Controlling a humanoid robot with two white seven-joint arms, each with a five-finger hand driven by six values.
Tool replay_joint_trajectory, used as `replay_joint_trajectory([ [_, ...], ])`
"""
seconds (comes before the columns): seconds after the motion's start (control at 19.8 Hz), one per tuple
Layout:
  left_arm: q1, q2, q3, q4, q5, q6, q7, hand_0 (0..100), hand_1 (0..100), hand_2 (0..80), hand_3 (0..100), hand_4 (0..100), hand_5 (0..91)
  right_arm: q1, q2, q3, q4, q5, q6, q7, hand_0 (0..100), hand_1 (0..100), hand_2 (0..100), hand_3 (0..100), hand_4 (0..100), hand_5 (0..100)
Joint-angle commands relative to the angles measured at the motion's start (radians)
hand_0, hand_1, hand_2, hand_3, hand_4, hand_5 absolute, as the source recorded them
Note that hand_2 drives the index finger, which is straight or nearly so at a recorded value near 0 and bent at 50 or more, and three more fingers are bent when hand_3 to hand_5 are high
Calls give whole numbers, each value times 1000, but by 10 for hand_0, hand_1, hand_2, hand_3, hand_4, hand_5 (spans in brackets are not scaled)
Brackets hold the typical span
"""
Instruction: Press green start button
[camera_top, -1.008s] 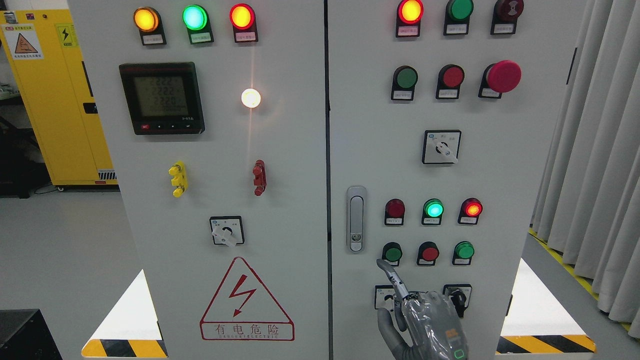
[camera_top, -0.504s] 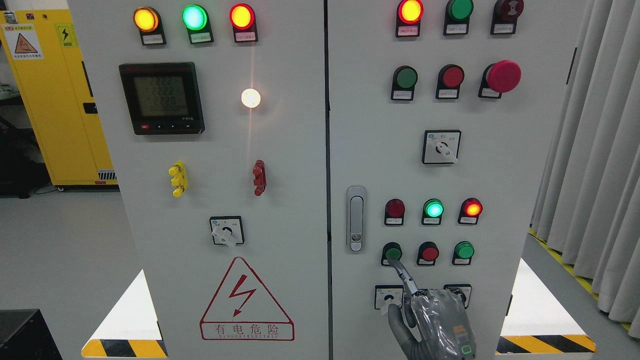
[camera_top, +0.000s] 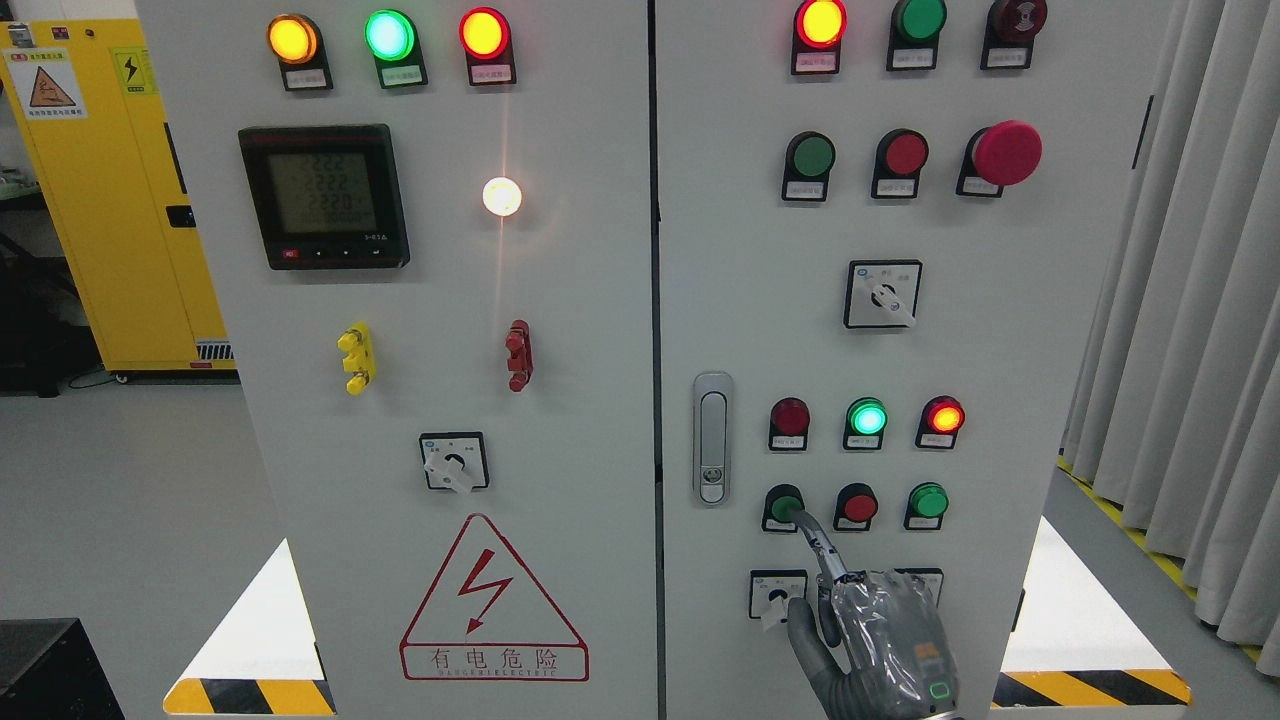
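The dark green push button (camera_top: 783, 506) sits at the left of the lower button row on the right cabinet door (camera_top: 760, 300). My right hand (camera_top: 868, 630) comes up from the bottom edge, wrapped in clear plastic. Its index finger (camera_top: 818, 545) is stretched out up and to the left, with the tip resting on the lower right of the green button. The other fingers are curled and the thumb (camera_top: 806, 630) points up. The hand holds nothing. The left arm is out of view.
A red button (camera_top: 858, 506) and a bright green button (camera_top: 928, 501) sit right of the pressed one. Above them are three lamps, the middle one (camera_top: 866, 416) lit green. A rotary switch (camera_top: 776, 594) is just left of my hand, and a door latch (camera_top: 711, 438) is further left.
My right hand has moved up and to the right. The index fingertip went from below the green button onto it.
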Motion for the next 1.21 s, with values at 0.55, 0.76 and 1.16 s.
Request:
replay_joint_trajectory([
  [0.55,0,0,0,0,0,0,0,120,556,0,0,0,0,-22,2,25,55,-5,14,2,823,917,0,1000,1000,1000],
  [0.76,0,0,0,0,0,0,0,120,556,0,0,0,0,-22,2,24,51,-6,14,0,827,917,0,1000,1000,1000],
  [1.16,0,0,0,0,0,0,0,120,556,0,0,0,0,-7,2,31,5,-9,8,-13,830,915,0,1000,1000,1000],
])
